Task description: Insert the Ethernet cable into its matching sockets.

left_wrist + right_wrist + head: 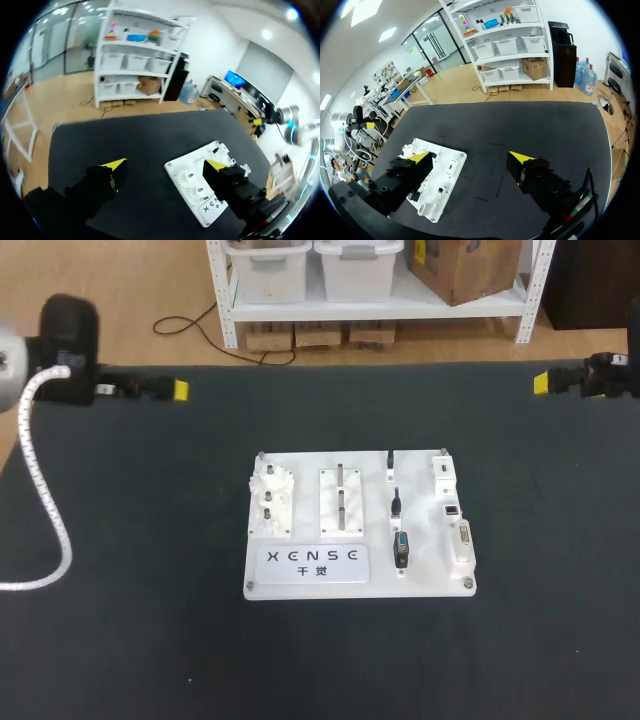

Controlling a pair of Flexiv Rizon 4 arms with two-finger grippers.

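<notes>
**Layout for the Ethernet insertion.** The white fixture board (425, 575) lies flat near the middle of the black table (130, 540), between the two arms, presumably so that either can reach it. A short dark lead (396, 502), in a column just right of the board's centre, is taken to be the Ethernet cable, though it is too small to identify with certainty. The sockets (453, 510) sit in the next column toward the board's right edge. Plug and port are thus near each other, which should keep the transfer brief. The left gripper (165, 165) hangs over the table's far left corner and the right gripper (470, 157) over its far right corner, both well apart from the board. This placement probably keeps the overhead view of the board unobstructed. Each has its yellow-tipped fingers spread wide with nothing between them, apparently ready to take the plug; no step of the task is done yet.
</notes>
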